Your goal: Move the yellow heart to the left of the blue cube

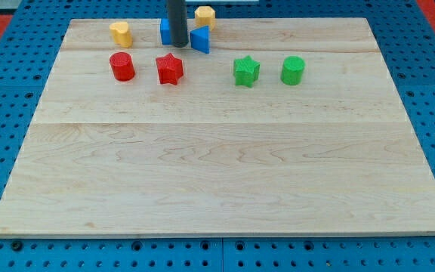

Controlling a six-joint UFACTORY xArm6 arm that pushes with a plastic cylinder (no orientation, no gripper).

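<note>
The yellow heart (121, 33) lies near the board's top left. The blue cube (165, 30) sits to its right, partly hidden behind my dark rod. My tip (178, 44) rests on the board just right of the blue cube, between it and a second blue block (201, 40) whose shape I cannot make out. The tip is well to the right of the yellow heart and not touching it.
A yellow hexagon-like block (205, 14) sits at the top edge, right of the rod. A red cylinder (122, 66) and a red star (170, 69) lie below the heart and cube. A green star (246, 70) and a green cylinder (293, 69) lie to the right.
</note>
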